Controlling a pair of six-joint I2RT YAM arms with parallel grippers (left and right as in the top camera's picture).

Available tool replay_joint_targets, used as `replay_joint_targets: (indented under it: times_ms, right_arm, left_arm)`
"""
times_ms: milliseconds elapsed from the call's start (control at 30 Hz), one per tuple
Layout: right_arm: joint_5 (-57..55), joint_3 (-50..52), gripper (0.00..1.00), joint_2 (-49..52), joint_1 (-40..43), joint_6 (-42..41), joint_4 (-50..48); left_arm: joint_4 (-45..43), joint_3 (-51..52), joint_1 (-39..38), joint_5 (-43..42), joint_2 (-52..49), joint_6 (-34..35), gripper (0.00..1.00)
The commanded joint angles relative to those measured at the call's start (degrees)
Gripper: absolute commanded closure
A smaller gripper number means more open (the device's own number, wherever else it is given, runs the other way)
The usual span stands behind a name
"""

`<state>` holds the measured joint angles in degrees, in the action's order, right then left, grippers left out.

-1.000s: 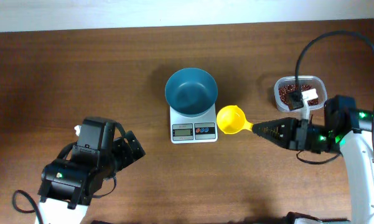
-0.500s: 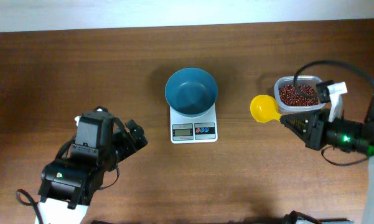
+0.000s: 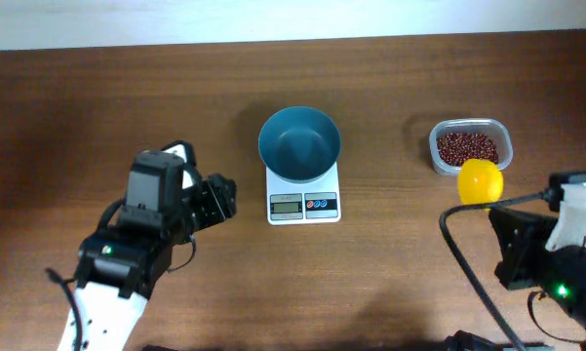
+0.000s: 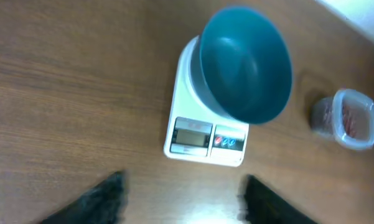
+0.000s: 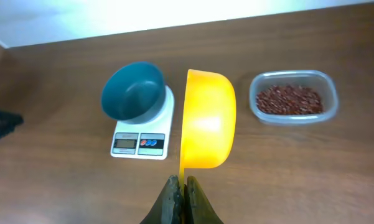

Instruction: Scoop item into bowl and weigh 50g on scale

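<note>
Right wrist: end effector (image 5: 180, 188) tight on scoop (image 5: 209, 121)

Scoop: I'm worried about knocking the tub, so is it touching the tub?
Apart. The right wrist view shows bare table between the yellow scoop and the clear tub.

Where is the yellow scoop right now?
Overhead, right side: the yellow scoop, held by the right gripper, hangs by the bean tub's near edge, right of the scale.

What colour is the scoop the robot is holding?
The scoop is bright yellow. It shows best in the right wrist view.
</note>
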<state>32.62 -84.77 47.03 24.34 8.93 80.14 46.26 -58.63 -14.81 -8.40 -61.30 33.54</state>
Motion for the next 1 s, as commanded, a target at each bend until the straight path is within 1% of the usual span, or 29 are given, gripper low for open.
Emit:
replay_joint_targets:
  times_ms: [0, 33, 67, 167, 200, 267, 367, 467, 567, 667, 767, 967]
  right_arm:
    - [-3.6, -0.4, 0.96, 1.3, 0.2, -2.4, 0.0]
    - [-3.6, -0.4, 0.96, 1.7, 0.2, -2.4, 0.0]
    - [-3.6, -0.4, 0.96, 2.3, 0.2, -2.4, 0.0]
    - [-3.6, -0.4, 0.96, 4.3, 0.2, -2.8, 0.2]
    - [-3.6, -0.4, 0.96, 5.3, 0.2, -3.5, 0.2]
    - [-3.6, -0.4, 0.96, 6.6, 0.2, -3.5, 0.3]
    - [-3.6, -0.4, 0.96, 8.3, 0.2, -3.5, 0.3]
    - [-3.6, -0.4, 0.96, 9.7, 0.2, -3.5, 0.4]
    - [-3.6, -0.4, 0.96, 10.4, 0.2, -3.5, 0.5]
    - [-3.6, -0.4, 0.96, 10.4, 0.2, -3.4, 0.4]
    - [-3.6, -0.4, 0.96, 10.4, 0.2, -3.5, 0.4]
    - [-3.5, -0.4, 0.96, 10.4, 0.2, -3.5, 0.5]
  left_arm:
    - [0.4, -0.7, -2.0, -5.4, -2.9, -3.5, 0.82]
    - [0.7, -0.7, -3.6, -5.4, -3.9, -3.7, 0.92]
    - [1.0, -0.7, -5.6, -4.8, -5.0, -3.9, 1.0]
    - [1.6, -0.7, -11.7, -0.3, -8.5, -3.9, 1.0]
    - [1.6, -0.7, -14.9, 2.5, -10.6, -3.9, 1.0]
    - [1.1, -0.7, -18.6, 4.9, -13.4, -3.8, 1.0]
    - [-1.6, -0.7, -23.1, 7.0, -17.6, -3.9, 1.0]
    - [-6.1, -0.7, -26.8, 13.4, -22.1, -3.9, 1.0]
    - [-10.1, -0.7, -29.4, 18.3, -26.9, -3.9, 1.0]
    - [-13.8, -0.7, -30.9, 18.8, -32.0, -3.9, 1.0]
    - [-18.4, -0.7, -31.2, 18.8, -36.5, -6.5, 1.0]
    - [-22.3, -0.7, -31.2, 19.9, -38.1, -7.6, 1.0]
